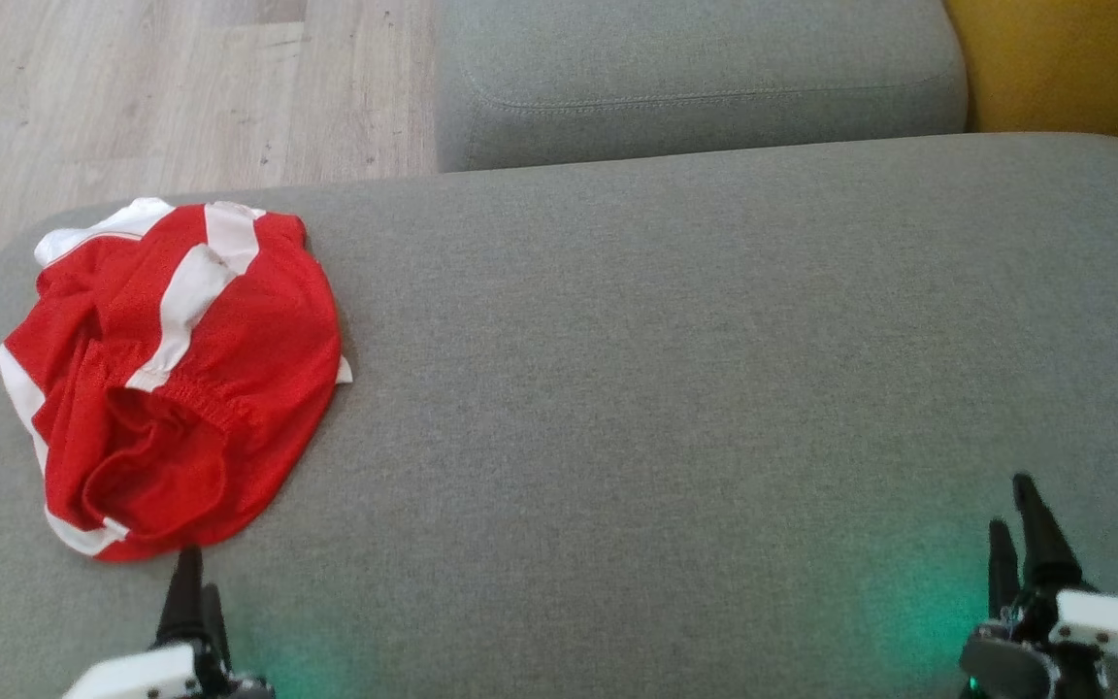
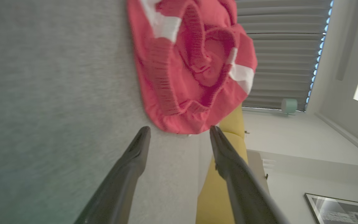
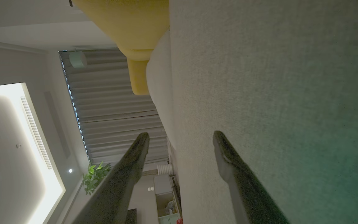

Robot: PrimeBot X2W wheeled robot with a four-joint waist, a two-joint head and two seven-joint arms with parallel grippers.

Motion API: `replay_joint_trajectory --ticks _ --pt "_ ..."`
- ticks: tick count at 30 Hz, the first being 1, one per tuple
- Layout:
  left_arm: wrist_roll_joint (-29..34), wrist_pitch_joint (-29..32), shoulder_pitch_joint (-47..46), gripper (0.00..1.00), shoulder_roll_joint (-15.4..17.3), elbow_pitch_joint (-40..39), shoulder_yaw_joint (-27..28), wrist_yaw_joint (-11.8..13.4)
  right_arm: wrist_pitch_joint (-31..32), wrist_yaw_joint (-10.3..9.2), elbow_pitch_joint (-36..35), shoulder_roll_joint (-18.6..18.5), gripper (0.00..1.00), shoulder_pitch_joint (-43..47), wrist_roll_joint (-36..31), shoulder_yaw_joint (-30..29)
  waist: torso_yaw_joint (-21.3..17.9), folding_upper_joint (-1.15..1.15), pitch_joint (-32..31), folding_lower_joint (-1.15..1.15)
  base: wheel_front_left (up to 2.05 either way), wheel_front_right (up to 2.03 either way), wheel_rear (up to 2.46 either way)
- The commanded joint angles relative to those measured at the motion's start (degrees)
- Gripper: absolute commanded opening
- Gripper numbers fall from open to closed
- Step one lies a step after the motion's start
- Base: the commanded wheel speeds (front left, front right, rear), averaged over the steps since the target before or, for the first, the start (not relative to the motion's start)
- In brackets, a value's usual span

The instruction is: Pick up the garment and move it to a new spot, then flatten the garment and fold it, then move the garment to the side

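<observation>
Crumpled red-and-white shorts (image 1: 176,379) lie at the grey seat cushion's (image 1: 666,388) left end; the left gripper (image 1: 198,573), spread and empty, hovers over that cushion's near-left edge; the right gripper (image 1: 1010,503), also released, over its near-right edge.

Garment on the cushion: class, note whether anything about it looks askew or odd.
The red and white garment lies crumpled in a heap near the left end of the grey cushion, waistband bunched, not spread flat. Nothing looks spilled or damaged.
</observation>
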Motion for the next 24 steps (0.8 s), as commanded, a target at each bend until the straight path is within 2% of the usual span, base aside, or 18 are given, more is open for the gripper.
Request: replay_joint_trajectory --ticks 1,10,24 --pt "0.23 -0.31 -0.91 1.00 0.11 -1.17 -0.14 -0.01 -0.33 0.01 -1.23 -0.11 1.00 -0.96 0.02 0.50 -0.01 0.00 0.01 0.00 0.00 0.00 0.00" --pt "4.18 -1.89 -1.08 1.00 0.17 -1.96 -0.28 -0.04 -1.87 0.04 -1.63 -0.15 1.00 -1.48 -3.21 2.33 -0.04 0.00 0.06 0.00 0.00 0.00 0.00" --pt "14.66 -4.27 -0.93 1.00 0.21 -4.71 -0.89 1.31 -4.24 0.09 -3.87 -0.21 1.00 -1.73 -15.37 3.49 0.12 0.00 0.02 0.00 0.00 0.00 0.00"
